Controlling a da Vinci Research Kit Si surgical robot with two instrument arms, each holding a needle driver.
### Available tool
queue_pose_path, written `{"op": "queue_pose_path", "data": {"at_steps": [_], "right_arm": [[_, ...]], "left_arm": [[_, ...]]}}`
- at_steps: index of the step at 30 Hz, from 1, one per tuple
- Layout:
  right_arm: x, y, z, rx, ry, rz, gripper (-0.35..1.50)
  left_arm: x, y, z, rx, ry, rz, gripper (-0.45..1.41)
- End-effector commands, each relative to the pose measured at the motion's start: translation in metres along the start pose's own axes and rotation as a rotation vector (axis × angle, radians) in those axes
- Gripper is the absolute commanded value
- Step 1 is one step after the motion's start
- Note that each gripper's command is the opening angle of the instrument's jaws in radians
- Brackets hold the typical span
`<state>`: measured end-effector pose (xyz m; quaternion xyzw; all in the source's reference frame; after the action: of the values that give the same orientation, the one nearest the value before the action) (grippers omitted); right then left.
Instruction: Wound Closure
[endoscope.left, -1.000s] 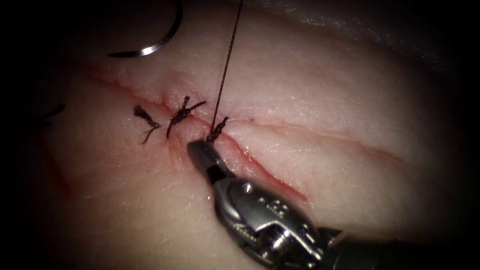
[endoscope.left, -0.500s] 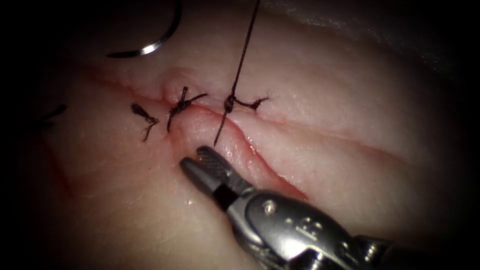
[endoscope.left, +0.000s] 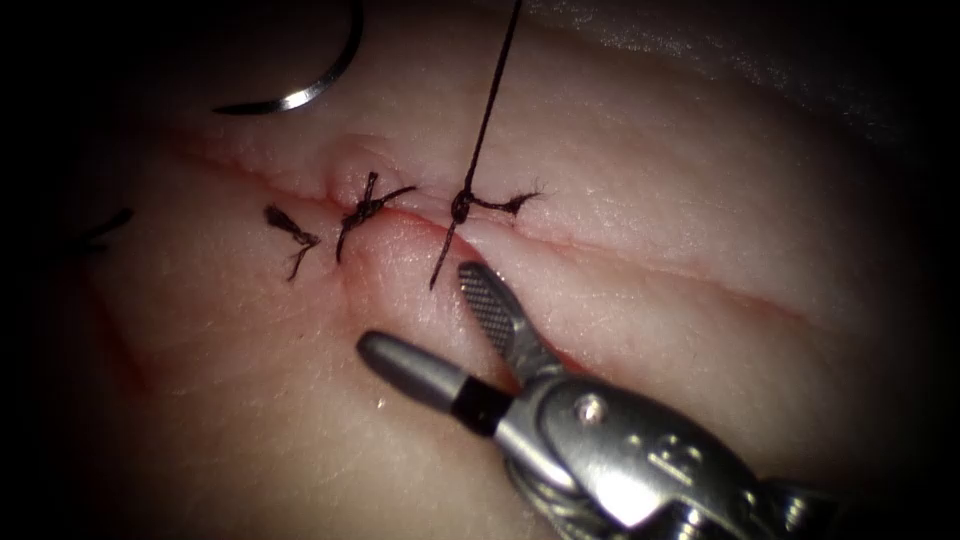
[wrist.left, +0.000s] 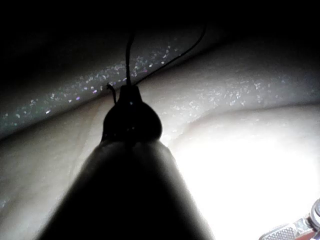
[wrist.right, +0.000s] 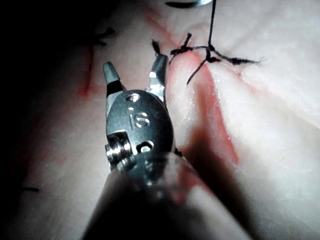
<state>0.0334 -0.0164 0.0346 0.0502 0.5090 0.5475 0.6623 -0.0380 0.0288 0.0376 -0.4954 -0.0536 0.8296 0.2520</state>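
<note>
Right tool (endoscope.left: 440, 310) over the tissue (endoscope.left: 650, 230), entering from the tissue's lower right edge. Jaws spread wide apart, holding nothing: one pointing left and lying low over the tissue on the left side of the cut (endoscope.left: 520, 240), the other raised toward the cut with its ridged face showing. Loose thread tail (endoscope.left: 442, 262) hanging just above the raised jaw's tip, not touching it. Same spread jaws seen from behind in the right wrist view (wrist.right: 135, 75), empty, with the knots beyond them.

Needle (endoscope.left: 300, 85) lying free on the tissue near its upper left corner, well apart from both tools, held by neither, not in the tissue.

Thread (endoscope.left: 490, 100) running taut from the upper edge down to a knot (endoscope.left: 461, 207) on the cut, with a frayed cut end (endoscope.left: 515, 204) sticking out to the right. Second knot (endoscope.left: 362, 212) on the cut just to the left, with short ends poking up and out. Loose frayed scrap of thread (endoscope.left: 290, 235) lying further left, below the cut. Red fluid (endoscope.left: 500, 310) along the cut's lower stretch near the right tool.

Left tool (wrist.left: 131, 107) seen as a dark silhouette in the left wrist view, thread (wrist.left: 129, 55) rising from its tip; cannot tell how its jaws stand.
</note>
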Motion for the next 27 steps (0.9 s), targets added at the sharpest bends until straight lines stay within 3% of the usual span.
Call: {"op": "queue_pose_path", "data": {"at_steps": [1,6,9,12,19,27], "right_arm": [[0.0006,0.0008,0.0008,-0.005,0.003,0.005,1.06],[0.0018,0.0036,0.0019,-0.033,0.012,0.019,1.13],[0.0025,0.0050,0.0034,-0.059,0.015,0.022,1.35],[0.0027,0.0052,0.0047,-0.070,0.016,0.019,1.41],[0.0007,0.0035,0.0085,-0.036,-0.037,-0.117,1.41],[0.0006,0.0037,0.0100,-0.033,-0.038,-0.198,1.35]], "left_arm": [[0.0001,0.0003,0.0004,0.001,0.001,0.000,-0.45],[0.0002,0.0028,-0.0015,-0.008,-0.001,0.002,-0.45],[0.0003,0.0045,-0.0026,-0.006,-0.004,0.008,-0.45],[0.0004,0.0056,-0.0033,-0.009,-0.005,0.013,-0.45],[0.0017,0.0070,-0.0042,-0.015,-0.008,0.025,-0.45],[0.0025,0.0084,-0.0048,-0.014,-0.004,0.037,-0.45]]}}
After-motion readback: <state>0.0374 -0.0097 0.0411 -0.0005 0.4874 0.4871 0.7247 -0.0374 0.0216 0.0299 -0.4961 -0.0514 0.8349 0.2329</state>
